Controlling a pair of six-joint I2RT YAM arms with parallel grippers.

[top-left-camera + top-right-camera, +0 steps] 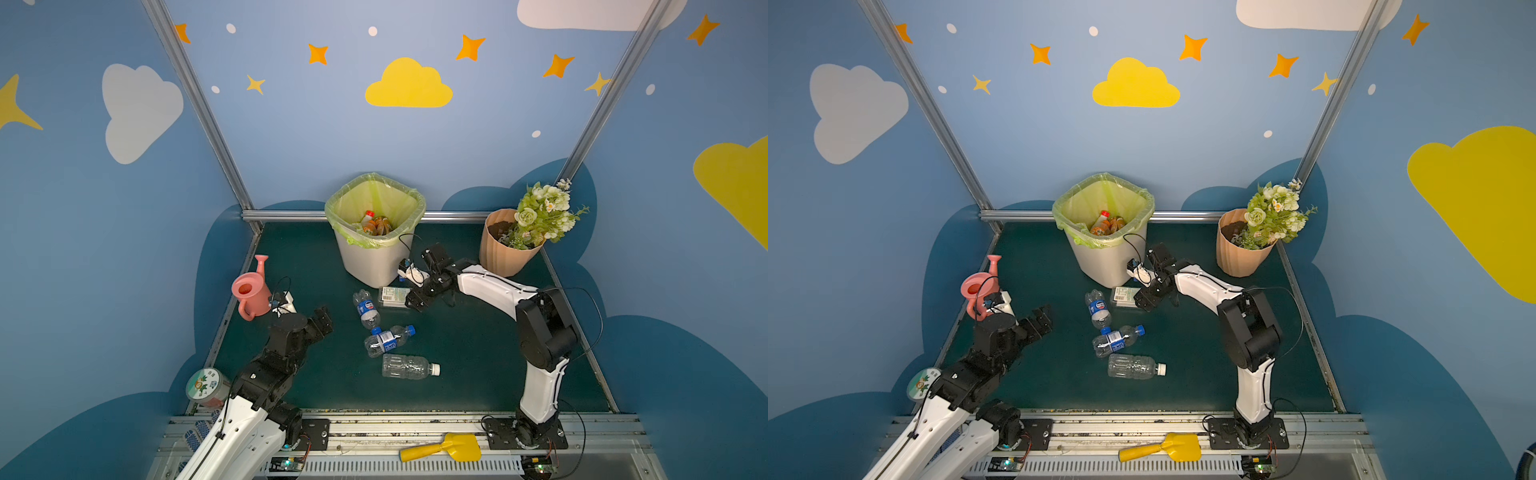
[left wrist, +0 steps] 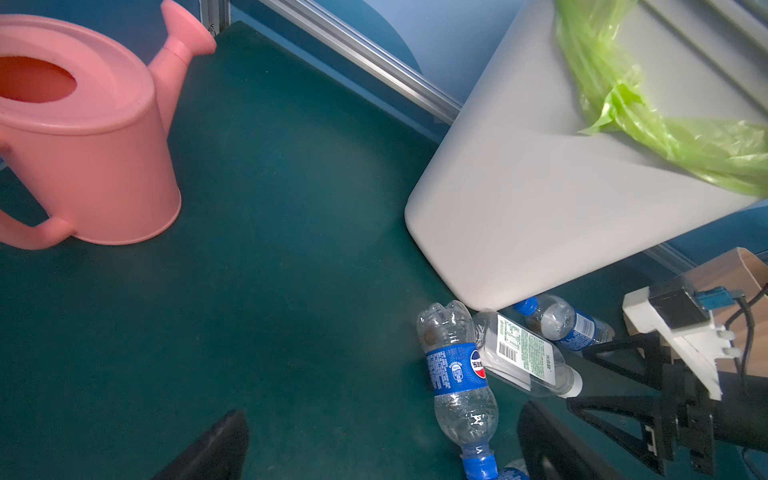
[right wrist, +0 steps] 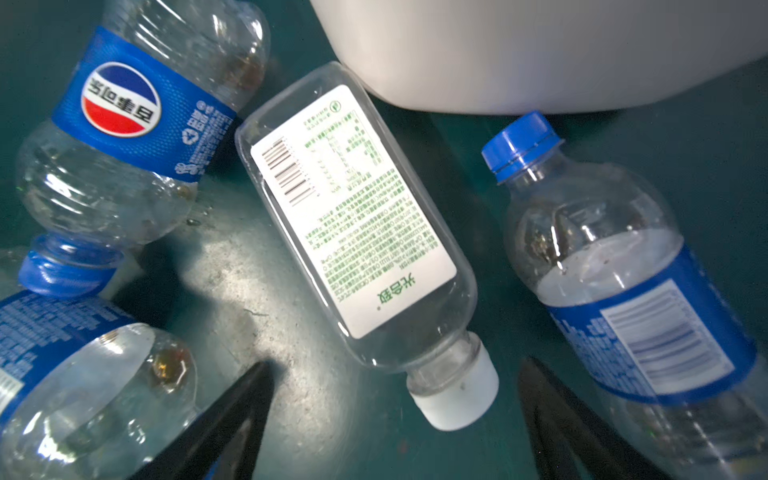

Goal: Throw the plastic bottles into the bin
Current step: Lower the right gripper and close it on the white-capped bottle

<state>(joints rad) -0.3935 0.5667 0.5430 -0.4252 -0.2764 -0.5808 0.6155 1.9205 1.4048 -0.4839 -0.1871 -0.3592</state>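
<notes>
The bin (image 1: 365, 262) stands at the back of the green mat, with orange-labelled bottles (image 1: 375, 225) inside it. Several plastic bottles lie in front of it: a Pepsi bottle (image 1: 366, 309), a flat white-labelled bottle (image 1: 392, 296), a blue-labelled one (image 1: 388, 340) and a clear white-capped one (image 1: 409, 366). In the right wrist view another blue-capped bottle (image 3: 623, 270) lies by the bin's foot. My right gripper (image 1: 415, 301) is low and open, and the flat bottle's white cap (image 3: 457, 395) lies between its fingers. To the left, my left gripper (image 1: 326, 320) is open and empty.
A pink watering can (image 1: 251, 291) stands at the mat's left edge, behind the left arm. A peach flowerpot (image 1: 505, 245) with flowers is at the back right. A yellow scoop (image 1: 442, 449) lies on the front rail and a round tin (image 1: 205, 386) sits front left.
</notes>
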